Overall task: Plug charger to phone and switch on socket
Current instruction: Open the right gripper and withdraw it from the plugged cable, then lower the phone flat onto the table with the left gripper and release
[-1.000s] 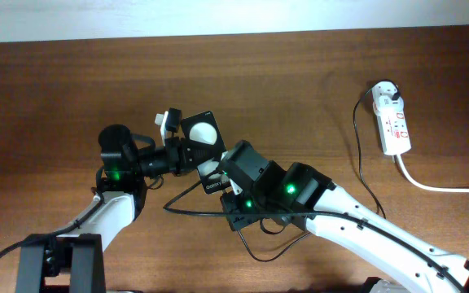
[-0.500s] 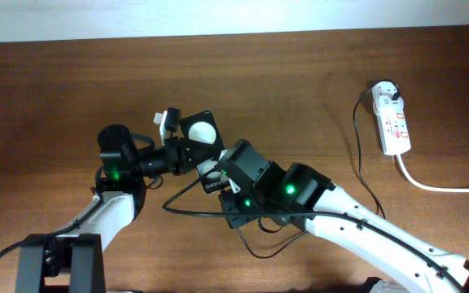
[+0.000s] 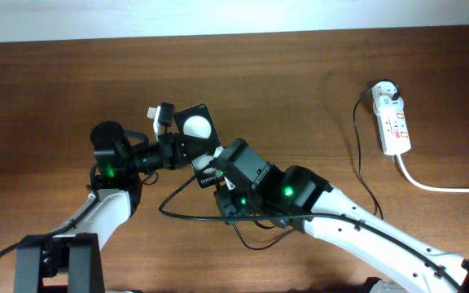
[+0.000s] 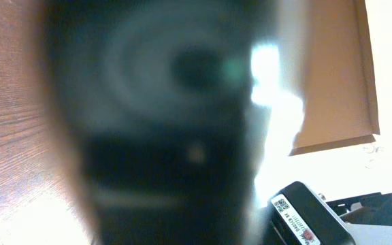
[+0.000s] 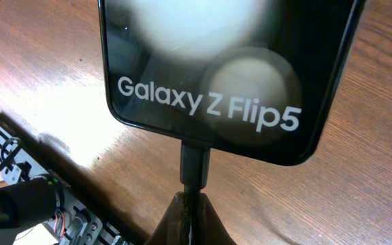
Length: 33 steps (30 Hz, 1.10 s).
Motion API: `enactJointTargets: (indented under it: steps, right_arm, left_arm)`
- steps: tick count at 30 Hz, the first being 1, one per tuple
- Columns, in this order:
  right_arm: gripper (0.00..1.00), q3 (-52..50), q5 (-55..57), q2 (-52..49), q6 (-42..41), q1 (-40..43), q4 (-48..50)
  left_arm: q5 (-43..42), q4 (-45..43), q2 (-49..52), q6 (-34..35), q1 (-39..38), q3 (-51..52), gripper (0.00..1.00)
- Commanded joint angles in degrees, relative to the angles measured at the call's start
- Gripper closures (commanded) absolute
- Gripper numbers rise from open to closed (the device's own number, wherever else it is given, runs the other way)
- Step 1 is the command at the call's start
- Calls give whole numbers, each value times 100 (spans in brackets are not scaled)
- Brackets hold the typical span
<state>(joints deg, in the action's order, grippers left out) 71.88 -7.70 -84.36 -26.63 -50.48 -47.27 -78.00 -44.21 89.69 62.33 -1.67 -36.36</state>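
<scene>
Just beneath phone (image 5: 230, 68), right gripper (image 5: 194, 207) pinches charger (image 5: 194, 167).

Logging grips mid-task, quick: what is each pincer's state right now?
Left pincer: closed, holding the phone.
Right pincer: closed on the charger connector, right at the phone's bottom edge.

Glossy black phone (image 3: 195, 124) tilts at centre-left, charger (image 5: 194, 169) tip meeting its bottom edge; white socket (image 3: 396, 126) lies flat at upper right.
</scene>
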Motion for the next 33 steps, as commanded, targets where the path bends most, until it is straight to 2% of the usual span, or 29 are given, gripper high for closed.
enactJointTargets:
  steps: [1, 2, 4, 5, 8, 9, 11, 12, 14, 18, 22, 24, 27, 30, 31, 33]
  right_arm:
    - [96, 501, 763, 9, 114, 72, 575]
    - [90, 538, 761, 22, 114, 72, 553]
    - [68, 732, 911, 133, 116, 72, 297]
    - [62, 831, 1054, 229, 118, 72, 129]
    - [53, 1187, 1523, 636, 133, 72, -647]
    - [43, 1270, 1698, 798, 133, 72, -887]
    - [35, 1419, 2063, 1231, 133, 72, -1392]
    - [27, 1478, 2203, 1539, 133, 72, -1628]
    - [20, 1486, 2218, 2074, 133, 72, -1764]
    - [1, 1484, 2450, 3462, 133, 72, -1843]
    - [1, 1482, 2448, 4343, 131, 72, -2144]
    - [1, 1482, 2448, 4575, 131, 72, -2321]
    - [1, 1482, 2448, 4656, 131, 72, -2559]
    - [1, 1482, 2448, 4651, 131, 72, -2719]
    - [1, 1482, 2448, 4651, 131, 72, -2719]
    - [1, 1482, 2448, 4651, 131, 72, -2719]
  left_arm:
    - [-1209, 52, -13, -85, -210, 107, 100]
    - [-1189, 52, -13, -328, -210, 107, 100]
    - [-1025, 52, -13, -693, -210, 107, 100]
    - [-970, 52, -13, -811, -210, 107, 100]
    - [-627, 52, -13, -984, -210, 107, 100]
    - [-516, 55, -13, -1082, -210, 107, 100]
    - [-278, 57, -13, -1082, -210, 107, 100]
    - [-136, 59, -13, -1080, -210, 107, 100]
    - [68, 61, -13, -1054, -260, 107, 100]
    - [1088, 57, -13, -903, -772, 48, 100]
    - [1558, 83, -13, -907, -1349, -225, 100]
    - [1858, 511, -13, -1001, -1556, -490, 100]
    - [2330, 1672, -13, -1488, -1808, -1047, 100]
    - [2981, 3416, -13, -2258, -2076, -1794, 100]
    - [3329, 4319, -13, -2662, -2194, -2194, 100]
    - [3748, 5261, -13, -3056, -2308, -2645, 100]
